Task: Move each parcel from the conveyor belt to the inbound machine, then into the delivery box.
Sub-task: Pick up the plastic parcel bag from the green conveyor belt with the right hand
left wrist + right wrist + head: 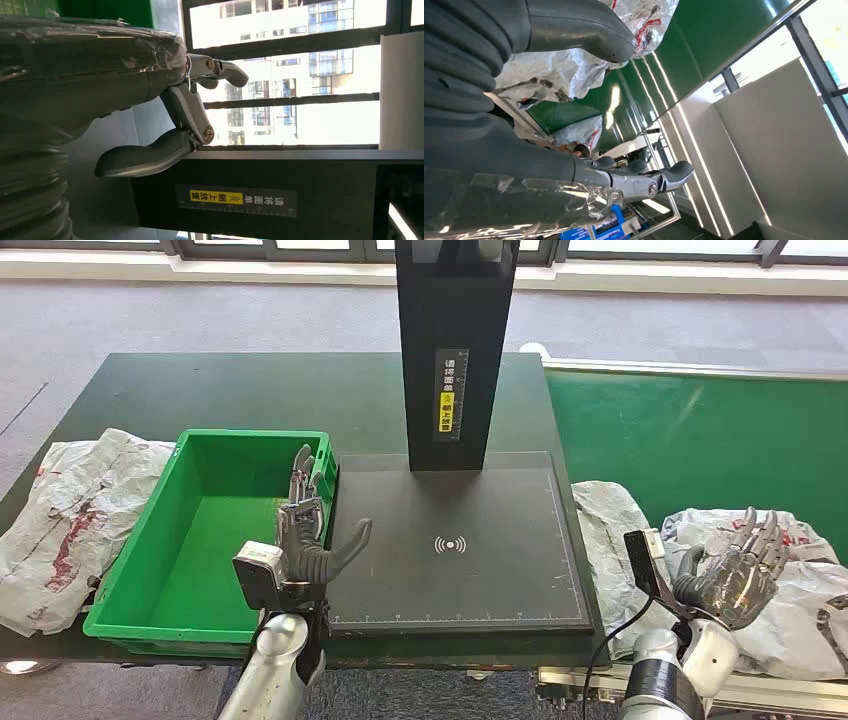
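Crumpled silver-white parcels [800,580] with red print lie on the green conveyor belt [700,440] at the right; one [608,530] rests against the inbound machine's edge. My right hand [738,570] hovers just above them, fingers spread, holding nothing; the parcels [574,70] show beside its thumb in the right wrist view. The inbound machine is a black platform [460,540] with a black post [455,350]. My left hand [310,530] is raised between the platform and the green delivery box [210,530], fingers apart and empty. The box is empty.
Another silver parcel [70,520] lies on the dark table left of the green box. The post's yellow label [217,197] faces my left wrist. Grey carpet and windows lie beyond the table.
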